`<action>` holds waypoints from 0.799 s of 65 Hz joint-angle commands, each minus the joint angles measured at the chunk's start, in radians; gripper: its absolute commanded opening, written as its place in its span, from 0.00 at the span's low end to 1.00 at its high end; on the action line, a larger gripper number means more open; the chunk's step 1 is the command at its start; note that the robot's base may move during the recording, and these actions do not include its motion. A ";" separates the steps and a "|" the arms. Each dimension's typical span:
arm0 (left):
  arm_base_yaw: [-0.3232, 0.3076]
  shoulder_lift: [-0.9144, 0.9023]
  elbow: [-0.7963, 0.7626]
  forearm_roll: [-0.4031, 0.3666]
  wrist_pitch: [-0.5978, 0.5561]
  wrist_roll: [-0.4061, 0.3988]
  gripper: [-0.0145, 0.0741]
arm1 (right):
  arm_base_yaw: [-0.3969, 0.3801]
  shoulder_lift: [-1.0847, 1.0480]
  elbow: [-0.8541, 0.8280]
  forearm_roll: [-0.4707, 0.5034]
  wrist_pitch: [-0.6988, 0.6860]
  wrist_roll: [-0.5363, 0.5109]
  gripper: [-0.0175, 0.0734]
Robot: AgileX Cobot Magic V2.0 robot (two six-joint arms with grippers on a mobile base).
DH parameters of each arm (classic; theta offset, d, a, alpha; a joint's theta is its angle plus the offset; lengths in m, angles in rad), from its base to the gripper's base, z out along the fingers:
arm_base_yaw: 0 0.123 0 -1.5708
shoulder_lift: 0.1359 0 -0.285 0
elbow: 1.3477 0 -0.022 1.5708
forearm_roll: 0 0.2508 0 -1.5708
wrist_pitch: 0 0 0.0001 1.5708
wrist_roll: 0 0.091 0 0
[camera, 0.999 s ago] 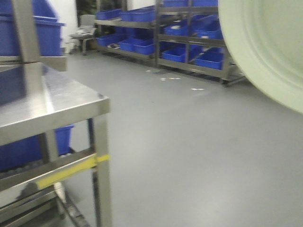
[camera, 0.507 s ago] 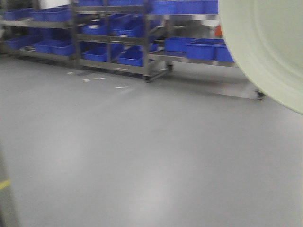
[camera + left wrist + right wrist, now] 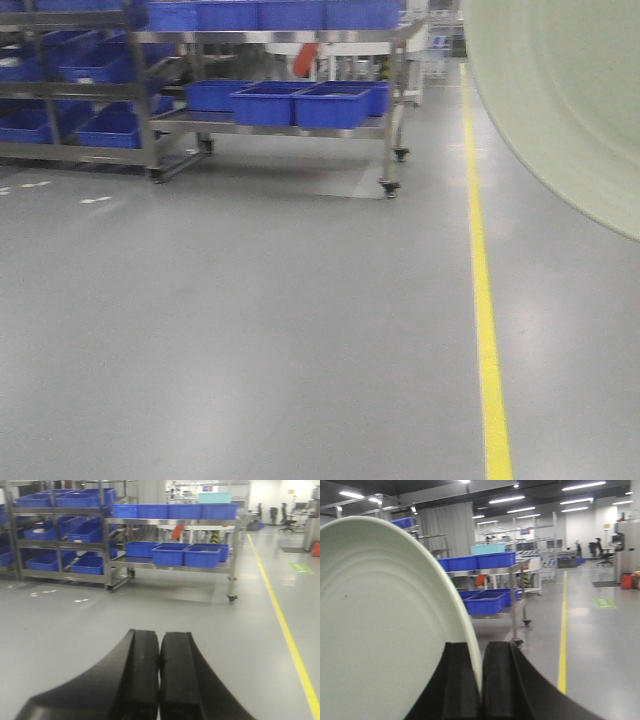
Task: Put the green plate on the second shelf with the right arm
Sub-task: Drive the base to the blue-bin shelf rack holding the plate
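Plainly, the right gripper point(image 3: 481, 652) was pinching the plate point(image 3: 385, 620) by its rim. Its two black fingers point(image 3: 462, 680) stood close together with the pale green edge clamped between them. The plate stood on edge, its ringed face filling the left half of the right wrist view. In the front view the plate point(image 3: 560, 90) took up the upper right corner, held in the air above the floor point(image 3: 250, 330) and well apart from any shelf.

The left gripper point(image 3: 160, 635) had its fingers point(image 3: 142, 680) pressed flat against each other, with only a thin seam between them and nothing in their grip. It pointed out over bare grey floor.

Beyond both grippers stood a steel rack point(image 3: 390, 120) on casters point(image 3: 389, 187). Blue bins point(image 3: 330, 105) sat side by side on its lower shelf, and more lined its top shelf. A teal bin point(image 3: 215, 497) showed above that top row, though whether it rested on the rack or stood behind it could not be told. Something orange-red point(image 3: 305, 60) showed behind the rack, too blurred to name. To the left, just beside the first, a second rack point(image 3: 140, 100) held more blue bins on several tilted shelves.

A yellow line point(image 3: 485, 300) ran along the floor to the right of the racks, away toward the far end of the hall. Farther off, a green mark point(image 3: 605, 602) lay on the floor beyond the line, and a small red thing point(image 3: 626, 581) stood near the right wall.
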 commanded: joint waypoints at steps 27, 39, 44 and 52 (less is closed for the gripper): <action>-0.003 -0.017 0.040 -0.003 -0.088 -0.002 0.31 | -0.002 0.011 -0.029 0.010 -0.116 -0.005 0.25; -0.003 -0.017 0.040 -0.003 -0.088 -0.002 0.31 | -0.002 0.011 -0.029 0.010 -0.116 -0.005 0.25; -0.003 -0.017 0.040 -0.003 -0.088 -0.002 0.31 | -0.002 0.011 -0.029 0.010 -0.116 -0.005 0.25; -0.003 -0.017 0.040 -0.003 -0.088 -0.002 0.31 | -0.002 0.011 -0.029 0.010 -0.116 -0.005 0.25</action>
